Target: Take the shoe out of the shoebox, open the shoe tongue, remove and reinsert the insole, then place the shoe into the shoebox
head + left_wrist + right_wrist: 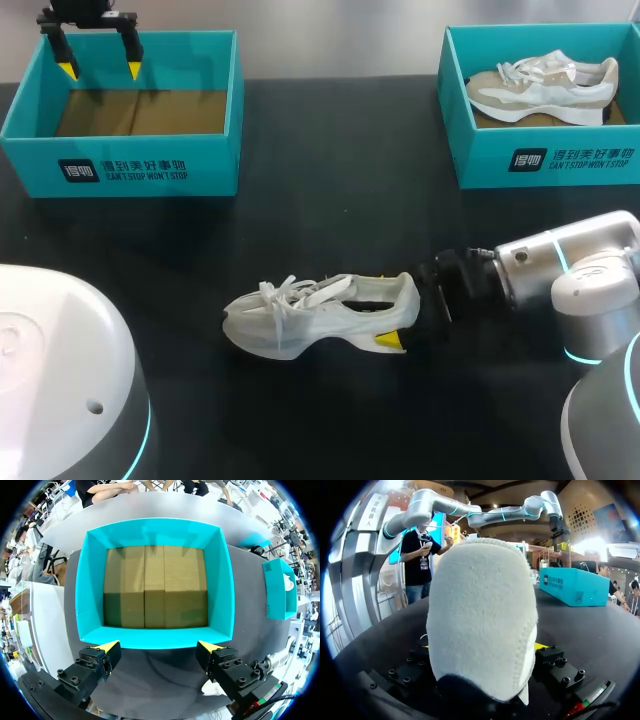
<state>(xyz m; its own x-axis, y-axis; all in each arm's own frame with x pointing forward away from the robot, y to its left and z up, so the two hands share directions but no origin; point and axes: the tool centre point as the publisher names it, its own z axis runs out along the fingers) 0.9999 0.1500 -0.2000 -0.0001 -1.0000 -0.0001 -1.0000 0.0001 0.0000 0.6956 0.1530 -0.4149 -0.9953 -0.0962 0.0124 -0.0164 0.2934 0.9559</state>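
Shoe is mid-table, toe pointing left, outside either box. At far left, the left gripper hangs wide open over the empty shoebox, well apart from the tongue, which it may have to spread. The right gripper clamps only the heel, so the soft upper could twist or slip free.

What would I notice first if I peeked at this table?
Probably the white shoe in the middle of the black table, its heel pinched by the right arm's fingers. Then the two bright teal boxes at the far side: the left box is empty, with the left arm's fingers open over it, and the right box holds another shoe.
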